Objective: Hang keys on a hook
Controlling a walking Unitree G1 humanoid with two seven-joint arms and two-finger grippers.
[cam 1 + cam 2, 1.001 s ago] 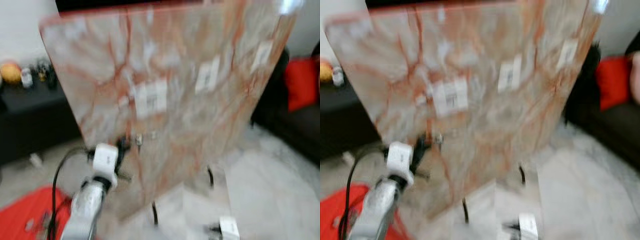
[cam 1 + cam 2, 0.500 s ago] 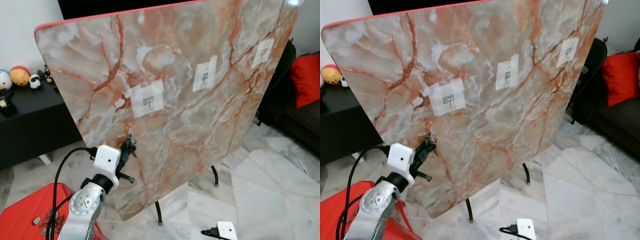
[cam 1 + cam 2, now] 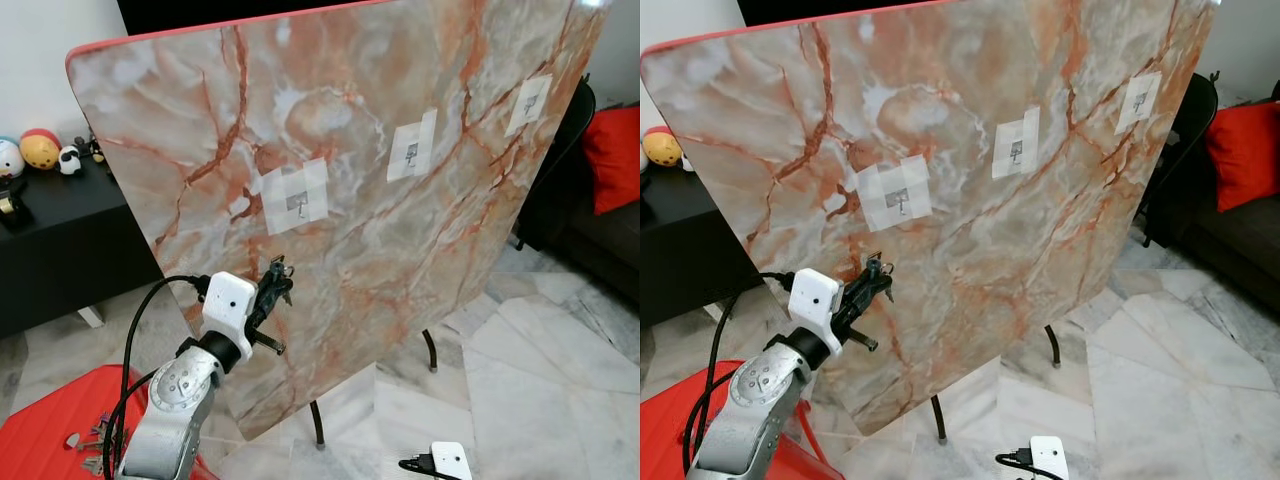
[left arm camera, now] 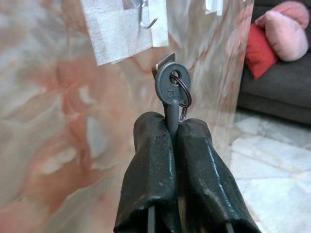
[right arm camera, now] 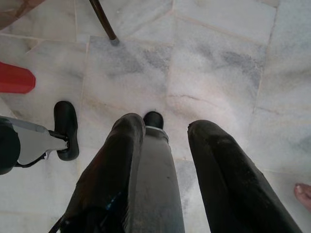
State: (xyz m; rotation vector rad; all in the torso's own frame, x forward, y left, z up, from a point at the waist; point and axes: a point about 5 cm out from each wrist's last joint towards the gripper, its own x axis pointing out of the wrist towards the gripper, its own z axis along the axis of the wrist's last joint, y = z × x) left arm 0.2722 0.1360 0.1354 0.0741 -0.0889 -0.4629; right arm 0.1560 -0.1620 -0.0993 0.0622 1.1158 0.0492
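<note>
Left end effector [image 3: 275,287], clamped on the keys [image 4: 173,90], had risen closer to the taped hook [image 3: 297,203] on the marble board [image 3: 420,250] than half a second ago; right end effector [image 5: 167,145] hung apart over the floor [image 5: 218,73].

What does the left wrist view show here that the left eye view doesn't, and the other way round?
Left wrist view: the left gripper is shut on the key, with its ring, just below a metal hook on a white tape patch.

Left eye view: the whole tilted marble board with three tape patches, the black cabinet and the red stool.

Both: board, key, gripper, and the nearest patch.
</note>
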